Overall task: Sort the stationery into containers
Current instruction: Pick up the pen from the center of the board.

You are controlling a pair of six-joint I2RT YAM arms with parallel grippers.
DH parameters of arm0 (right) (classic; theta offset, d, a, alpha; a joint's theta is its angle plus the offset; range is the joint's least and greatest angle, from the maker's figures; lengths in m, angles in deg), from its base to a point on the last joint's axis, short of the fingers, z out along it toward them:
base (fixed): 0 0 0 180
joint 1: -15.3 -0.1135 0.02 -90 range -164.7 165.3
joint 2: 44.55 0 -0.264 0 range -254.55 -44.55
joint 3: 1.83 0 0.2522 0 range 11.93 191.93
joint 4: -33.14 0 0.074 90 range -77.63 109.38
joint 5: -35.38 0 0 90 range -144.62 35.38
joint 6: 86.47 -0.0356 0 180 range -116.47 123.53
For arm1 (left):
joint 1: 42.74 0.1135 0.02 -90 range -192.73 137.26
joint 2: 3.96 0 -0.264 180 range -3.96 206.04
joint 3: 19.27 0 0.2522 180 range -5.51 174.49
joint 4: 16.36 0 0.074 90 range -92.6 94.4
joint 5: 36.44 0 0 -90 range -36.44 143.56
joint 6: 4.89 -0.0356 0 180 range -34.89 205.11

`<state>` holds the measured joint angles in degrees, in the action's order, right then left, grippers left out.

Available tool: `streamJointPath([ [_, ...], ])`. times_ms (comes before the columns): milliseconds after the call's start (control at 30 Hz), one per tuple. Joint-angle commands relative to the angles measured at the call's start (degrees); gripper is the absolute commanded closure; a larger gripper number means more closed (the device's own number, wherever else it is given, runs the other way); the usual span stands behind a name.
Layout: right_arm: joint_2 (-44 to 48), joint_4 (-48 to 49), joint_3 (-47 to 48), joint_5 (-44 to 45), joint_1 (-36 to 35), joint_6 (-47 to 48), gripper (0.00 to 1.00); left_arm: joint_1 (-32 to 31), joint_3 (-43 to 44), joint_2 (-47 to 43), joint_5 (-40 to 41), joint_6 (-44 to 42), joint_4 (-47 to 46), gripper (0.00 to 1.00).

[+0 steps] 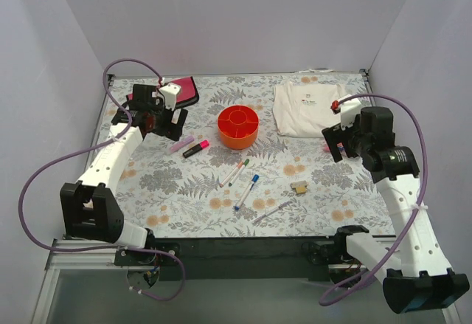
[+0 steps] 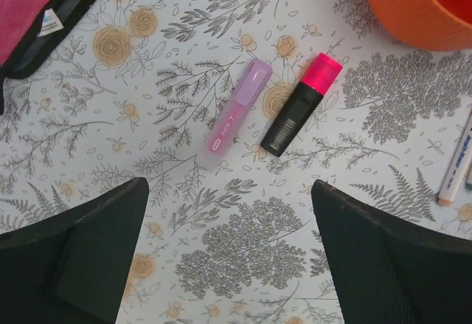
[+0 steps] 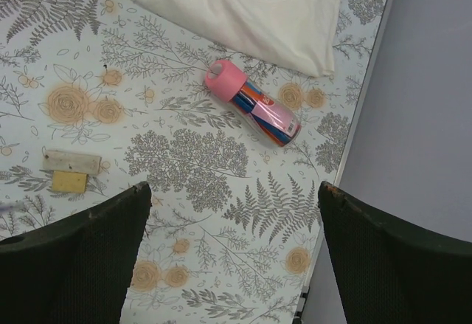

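Observation:
The orange-red tub stands at mid-table, back; its edge shows in the left wrist view. A lilac highlighter and a pink-capped black highlighter lie side by side left of it. My left gripper hangs open and empty above the table just short of them. Thin white markers, a blue-capped one, a grey pen and a tan block lie in front of the tub. My right gripper is open and empty, near a pink-capped tube of pens.
A pink pouch with black edging lies at the back left, near the left arm. A folded white cloth bag lies at the back right. The grey side wall runs close beside the right gripper.

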<state>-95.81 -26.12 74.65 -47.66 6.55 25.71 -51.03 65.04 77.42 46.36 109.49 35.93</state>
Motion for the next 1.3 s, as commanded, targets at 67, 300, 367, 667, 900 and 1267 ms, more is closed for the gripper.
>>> streamJointPath([
  [67, -4.1, 5.06, 2.58, -8.69, -0.04, 6.9, 0.02, -0.58, -0.84, 2.02, -7.29, -17.33, -2.04, 0.13],
  [300, -7.27, 5.5, 3.64, -15.65, -0.04, 11.04, 0.02, -1.55, -2.25, 5.09, -12.92, -27.54, -7.06, 0.22],
  [367, -8.67, 6.03, 1.89, -17.15, -0.04, 11.84, 0.02, -2.77, -2.08, 6.94, -12.67, -24.76, -7.58, 0.24],
  [667, -16.84, 10.16, 0.82, -24.62, -0.04, 9.82, 0.08, -6.47, 4.51, 20.29, -9.23, -19.82, -4.16, 0.39],
  [900, -19.57, 10.25, 1.27, -24.19, -0.04, 12.19, 0.09, -8.93, 9.52, 25.93, -8.09, -19.55, -3.72, 0.4],
  [1267, -17.55, 11.04, -1.46, -23.57, 0.05, 11.14, 0.09, -9.46, 7.86, 26.46, -8.35, -23.5, -0.03, 0.42],
])
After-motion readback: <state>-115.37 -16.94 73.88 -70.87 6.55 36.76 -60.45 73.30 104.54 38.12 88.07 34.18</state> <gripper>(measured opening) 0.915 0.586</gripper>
